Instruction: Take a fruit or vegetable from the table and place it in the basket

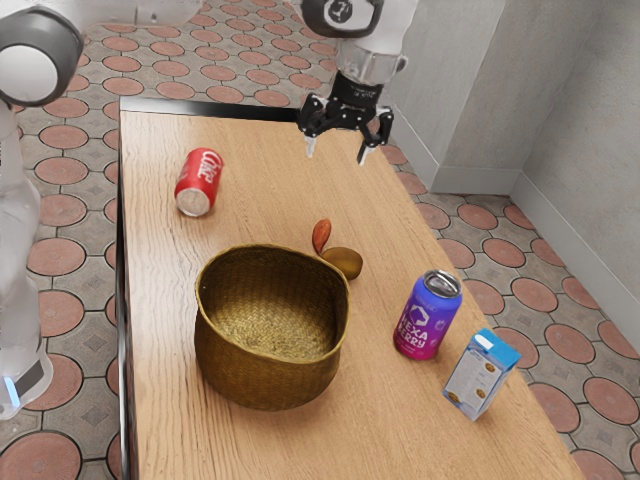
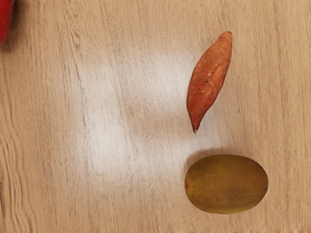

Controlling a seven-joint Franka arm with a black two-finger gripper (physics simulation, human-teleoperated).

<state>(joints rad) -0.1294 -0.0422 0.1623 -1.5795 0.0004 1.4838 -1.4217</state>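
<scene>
The pick-up step seems to be in hand: the red-orange sweet potato and the brown kiwi both lie on the tabletop, just beyond the basket's rim, at about one o'clock from its middle in the exterior view. The next move likely calls for choosing one, centring over it and descending toward six o'clock in that view, minding the rim and its close neighbour. The arm reaches downward well above the tabletop, its jaws spread and holding nothing.
</scene>
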